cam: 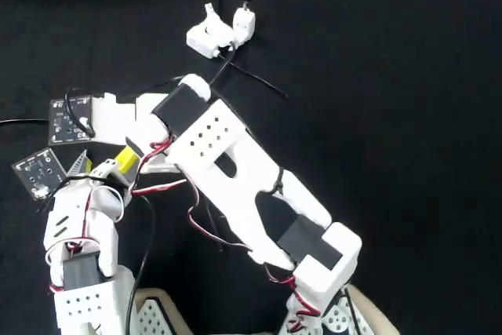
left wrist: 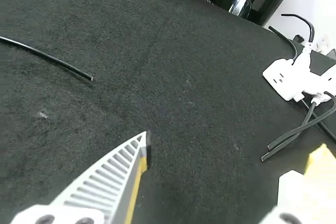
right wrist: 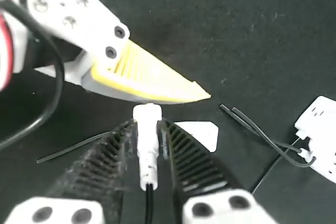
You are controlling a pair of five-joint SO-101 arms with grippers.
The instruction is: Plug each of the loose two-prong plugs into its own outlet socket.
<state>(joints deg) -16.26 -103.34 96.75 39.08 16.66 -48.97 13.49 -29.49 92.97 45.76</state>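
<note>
- While the white plug (right wrist: 147, 156) sits clamped between the right gripper (right wrist: 146, 124)'s black fingers (right wrist: 94, 166), carry it slowly to the outlet (right wrist: 320, 135), which is well apart, and line its prongs up squarely with a free socket.
- The plug lies along the fingers, its head poking past their tips and its cord trailing back.
- The left gripper (left wrist: 231, 145) hangs near, jaws spread, holding nothing.

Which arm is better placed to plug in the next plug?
Right. The right gripper is shut on a plug, while the left gripper is open and holds nothing. The outlet lies apart from both, with free sockets showing.
</note>
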